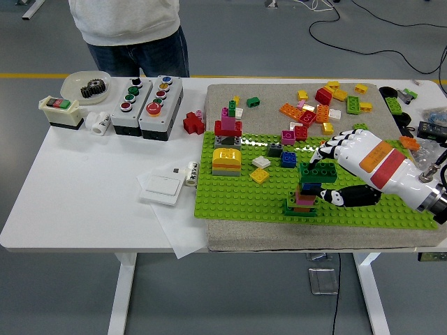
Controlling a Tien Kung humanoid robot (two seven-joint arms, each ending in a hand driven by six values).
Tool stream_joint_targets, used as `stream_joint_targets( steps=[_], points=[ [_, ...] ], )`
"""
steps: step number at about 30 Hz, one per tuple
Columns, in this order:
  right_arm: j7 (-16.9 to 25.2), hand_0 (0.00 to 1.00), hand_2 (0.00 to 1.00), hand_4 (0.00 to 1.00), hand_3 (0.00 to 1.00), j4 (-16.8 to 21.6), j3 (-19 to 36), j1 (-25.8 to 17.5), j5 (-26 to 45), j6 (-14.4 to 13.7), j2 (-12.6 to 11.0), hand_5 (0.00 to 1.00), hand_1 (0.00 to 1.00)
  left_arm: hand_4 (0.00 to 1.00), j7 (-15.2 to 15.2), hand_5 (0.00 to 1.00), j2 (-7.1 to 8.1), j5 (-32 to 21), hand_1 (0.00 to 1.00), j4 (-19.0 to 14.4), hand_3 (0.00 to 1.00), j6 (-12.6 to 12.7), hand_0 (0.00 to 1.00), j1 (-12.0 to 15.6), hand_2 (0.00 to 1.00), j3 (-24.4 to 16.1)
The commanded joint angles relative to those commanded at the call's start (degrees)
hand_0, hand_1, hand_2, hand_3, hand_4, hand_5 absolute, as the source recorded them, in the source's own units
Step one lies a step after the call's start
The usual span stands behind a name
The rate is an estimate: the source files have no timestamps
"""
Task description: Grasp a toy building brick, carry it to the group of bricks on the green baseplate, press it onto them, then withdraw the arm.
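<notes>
— Surface?
— White table (84, 195); a person (129, 31) stands at its far side. Green baseplate (237, 199) lies right of centre.
— Brick?
— Dark green brick (318, 171) tops the small stack (304, 199) on the baseplate.
— Hand?
— Right hand (349, 164) grasps that brick, fingers above, thumb below.

Right hand (334, 174) reaches in from right, fingers curled.

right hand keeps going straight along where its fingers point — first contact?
The right hand points left across the baseplate. Its fingers are already at the dark green brick topping the brick stack, so that comes first. Whether they already touch it is unclear.
</notes>
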Motion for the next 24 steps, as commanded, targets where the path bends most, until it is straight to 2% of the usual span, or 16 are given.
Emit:
stream_joint_targets(
  steps=[24],
  points=[
    [0.14,0.452,0.534,0.714,0.534,-0.79,-0.18,-0.17,-0.6,0.35,0.35,0.395,0.481,0.787,0.02,0.908,-0.01,-0.06,0.513,-0.04,0.776,0.06,0.376,-0.16,0.614,0.03]
  ],
)
